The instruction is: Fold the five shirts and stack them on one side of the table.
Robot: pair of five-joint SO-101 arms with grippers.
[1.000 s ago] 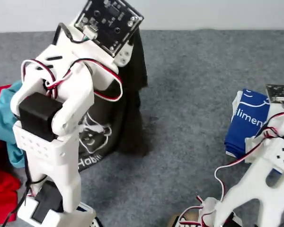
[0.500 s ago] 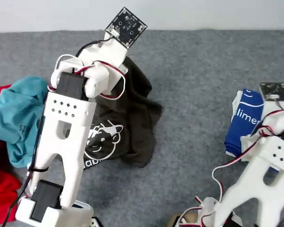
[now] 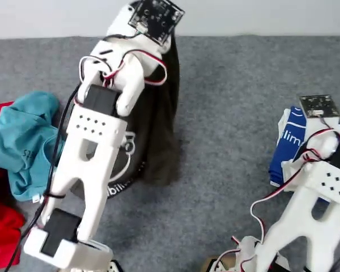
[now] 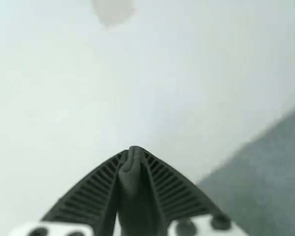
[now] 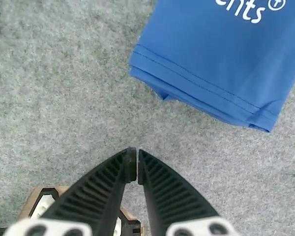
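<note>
Gripping item: left gripper, fingers pressed together on a pinch of the black shirt, dark cloth filling the narrow gap between them. Behind the tips: white wall, with a corner of the grey felt table surface to one side.

Black shirt, high view: hangs in a long drape from the raised left arm at the table's far edge, its lower hem bunched on the grey surface, white print partly visible beside the arm.

Right gripper: fingers closed tip to tip, holding nothing, hovering over bare grey felt.

Blue shirt: folded, with white lettering, flat on the table, just beyond the right fingertips and not touching them; at the table's right side.

Teal shirt: crumpled, left edge, lying over the red shirt.

Wall: plain white, along the far edge.
</note>
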